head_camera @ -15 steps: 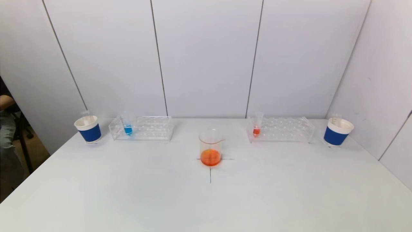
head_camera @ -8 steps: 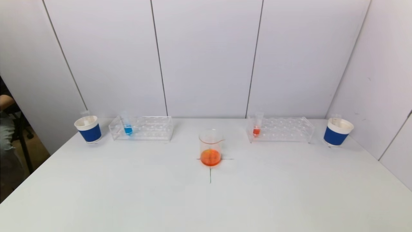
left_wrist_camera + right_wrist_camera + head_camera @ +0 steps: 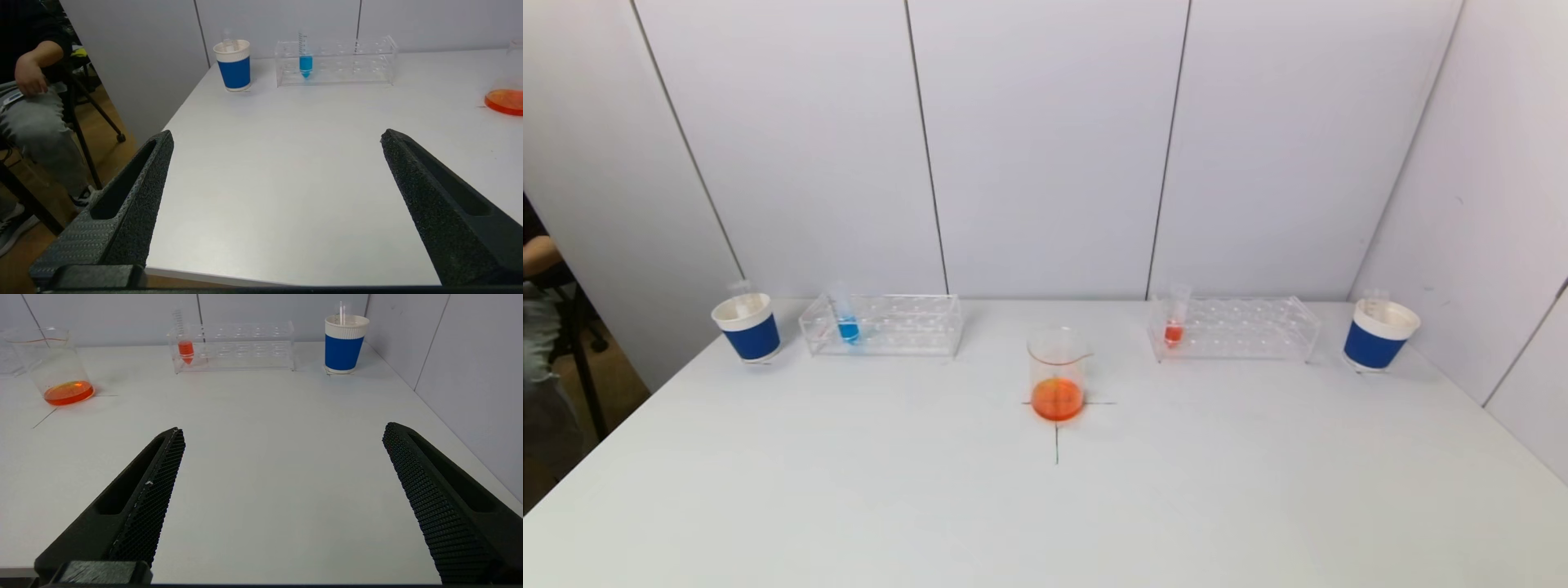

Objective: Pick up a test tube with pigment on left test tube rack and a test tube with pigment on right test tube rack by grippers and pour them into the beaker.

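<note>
A clear glass beaker stands upright mid-table on a drawn cross, a shallow orange pool inside. Left of it, a clear plastic rack holds one upright tube of blue liquid — right, a matching rack holds an orange-red tube.

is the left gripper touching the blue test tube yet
Apart. In the left wrist view the left gripper hangs open over bare table, with the blue test tube standing far off in its rack.

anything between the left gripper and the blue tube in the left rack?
Nothing: in the left wrist view, only bare table lies between the open left gripper and the blue tube standing in the left rack.
</note>
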{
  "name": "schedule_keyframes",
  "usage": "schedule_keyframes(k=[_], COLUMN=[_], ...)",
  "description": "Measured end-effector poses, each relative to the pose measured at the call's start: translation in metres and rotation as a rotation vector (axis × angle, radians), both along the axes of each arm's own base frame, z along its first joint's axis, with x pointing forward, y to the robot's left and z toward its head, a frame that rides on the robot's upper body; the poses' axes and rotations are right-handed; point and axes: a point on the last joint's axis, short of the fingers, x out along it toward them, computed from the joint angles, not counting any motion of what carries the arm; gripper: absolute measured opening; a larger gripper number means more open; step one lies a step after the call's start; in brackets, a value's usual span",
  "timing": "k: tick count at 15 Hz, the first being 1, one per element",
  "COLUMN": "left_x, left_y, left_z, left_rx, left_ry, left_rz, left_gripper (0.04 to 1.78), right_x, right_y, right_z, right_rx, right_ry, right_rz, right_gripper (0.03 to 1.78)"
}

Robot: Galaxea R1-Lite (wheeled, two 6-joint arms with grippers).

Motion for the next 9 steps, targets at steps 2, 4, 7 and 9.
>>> schedule_keyframes(k=[2,4,7,9], left_x=[0.002,0.006,0.012,0.014], left_y=[0.000,-0.001,-0.003,-0.004], left_z=[-0.012,-0.025,-0.036,-0.044], left_rx=[-0.002,-0.001,-0.009,-0.028], left_ry=[0.013,0.031,0.029,0.052], left_rz=[-0.003,-0.020,-0.117,-0.160], left_gripper=[1.77,1.77,1.77,1.77], right_x=[0.000,0.000,0.000,0.000], right_y=[0.000,0.000,0.000,0.000], right_z=[0.000,0.000,0.000,0.000], right_rx=[0.000,0.000,0.000,0.000], right_ry=[0.000,0.000,0.000,0.000], right_rz=[-0.001,0.000,-0.001,0.000], right_gripper=[1.76,1.76,1.76,1.76])
